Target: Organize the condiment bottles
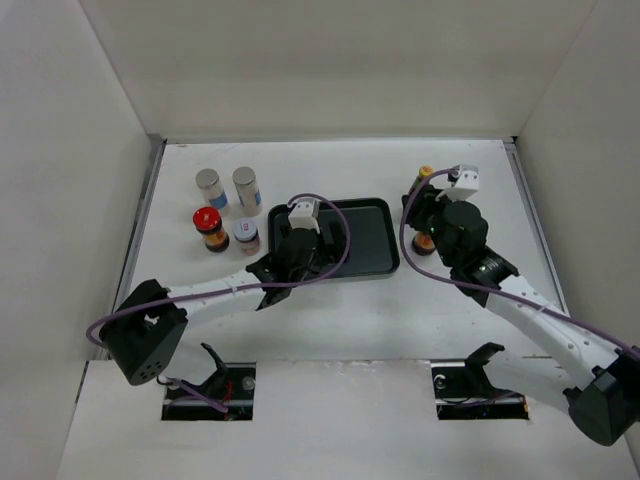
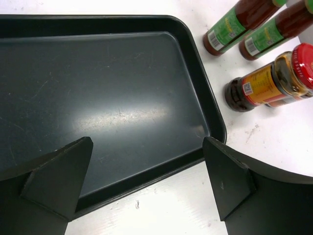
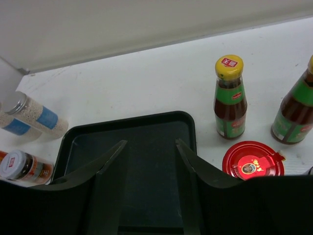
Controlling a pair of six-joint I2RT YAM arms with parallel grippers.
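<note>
White surface (image 1: 400,320), black tray (image 1: 370,240) at centre. I have both pincers spread: left pincer (image 2: 147,144) over the tray, right pincer (image 3: 151,144) nearer the upright red-lidded jar (image 3: 253,160), just at its 3 o'clock; a green bottle (image 3: 230,95) stands at 2 o'clock.

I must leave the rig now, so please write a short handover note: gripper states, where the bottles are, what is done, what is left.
Left gripper: open, empty, over the flat black rectangular tray.
Right gripper: open, empty, near the tray's right side.
Left of the tray: two silver-capped shakers with blue-white labels, a red-lidded dark jar, a short pale-lidded jar.
Right of the tray: two slim green-labelled bottles, a second red-lidded jar, another jar behind it.
Done: nothing visible; the tray holds nothing.
Left: all eight bottles.
</note>
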